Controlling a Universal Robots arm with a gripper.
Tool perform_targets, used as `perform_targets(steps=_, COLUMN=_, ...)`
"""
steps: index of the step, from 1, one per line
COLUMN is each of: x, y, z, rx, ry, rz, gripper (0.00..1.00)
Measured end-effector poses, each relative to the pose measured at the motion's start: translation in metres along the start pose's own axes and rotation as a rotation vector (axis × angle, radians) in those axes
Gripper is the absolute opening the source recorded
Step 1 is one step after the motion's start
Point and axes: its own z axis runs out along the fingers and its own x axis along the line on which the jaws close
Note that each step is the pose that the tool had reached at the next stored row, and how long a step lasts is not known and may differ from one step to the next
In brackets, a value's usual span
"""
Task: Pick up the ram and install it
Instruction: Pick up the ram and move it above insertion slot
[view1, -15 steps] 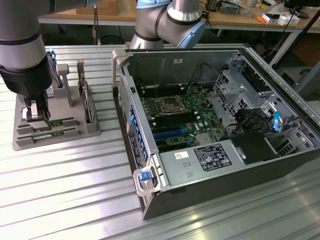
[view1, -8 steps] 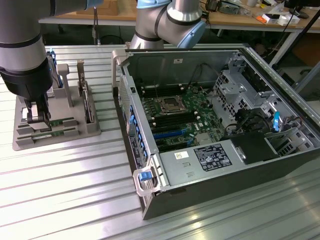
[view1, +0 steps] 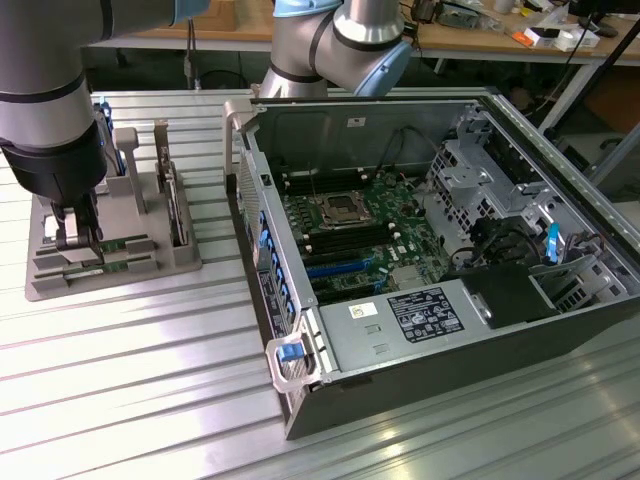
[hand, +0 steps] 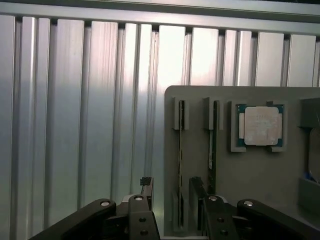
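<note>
Over grey tray (hand: 250, 175): ram (hand: 180, 145) sits between jaws of open end effector (hand: 171, 183).

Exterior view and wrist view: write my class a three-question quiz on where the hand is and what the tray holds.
1. True or false: the hand is inside the computer case.
2. Fill in: the hand's jaws stand ___.
3. What lies in the grey tray beside the two memory sticks? A a screwdriver; B a square processor chip; C a fan.
Key: 1 false, it is at the tray; 2 open; 3 B.
</note>
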Motion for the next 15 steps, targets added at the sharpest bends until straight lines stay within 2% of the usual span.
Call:
perform_targets(steps=5, x=0.0, y=-0.0004, z=0.0115, rx=-0.0002, ry=0.0001, rz=0.0, gripper=0.42)
perform_targets(steps=11, x=-0.013, y=-0.0015, z=0.0219, rx=-0.0002, ry=0.0035, rz=0.002, gripper=0.42)
perform_targets(steps=15, x=-0.013, y=-0.0014, z=0.0317, rx=-0.0004, ry=0.0043, rz=0.002, gripper=0.42)
